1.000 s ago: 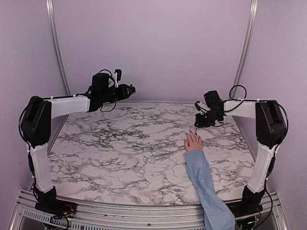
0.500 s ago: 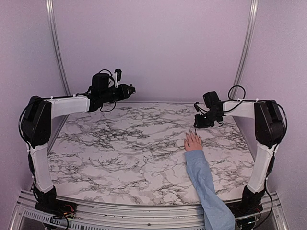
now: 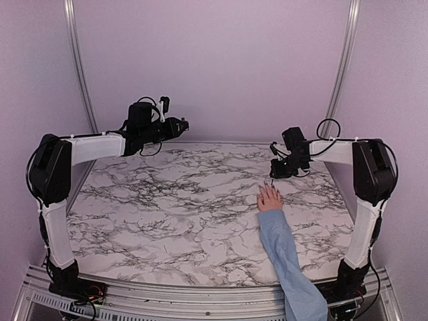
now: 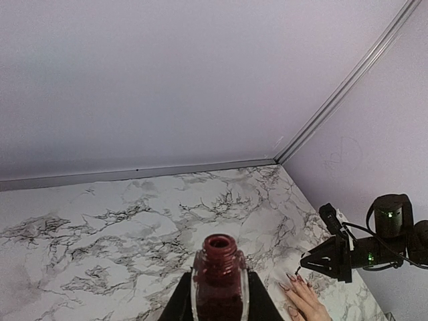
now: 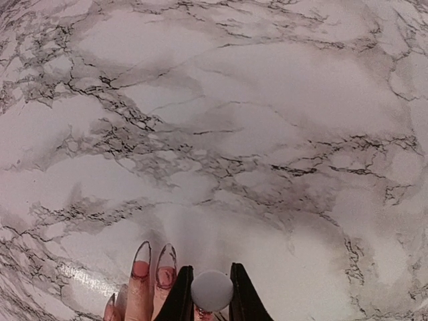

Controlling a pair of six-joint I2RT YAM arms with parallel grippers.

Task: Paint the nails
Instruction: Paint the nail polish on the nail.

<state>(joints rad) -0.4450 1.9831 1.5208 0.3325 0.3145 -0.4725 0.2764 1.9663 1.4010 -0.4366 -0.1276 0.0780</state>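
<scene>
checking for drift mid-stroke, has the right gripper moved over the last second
yes, slightly: the right gripper has edged left, judged against the still hand on the table

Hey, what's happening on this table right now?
A robot is painting nails. Its left end effector holds an open bottle of dark red polish up in the air. Its right end effector grips the white-capped brush over the fingertips of a hand lying flat on the marble table.

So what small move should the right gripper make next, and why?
Probably ease the right gripper down toward the long, half-red nails of the pink hand. It seems to hold a brush by a round white cap just beside them, and the nail tips look unpainted.
</scene>
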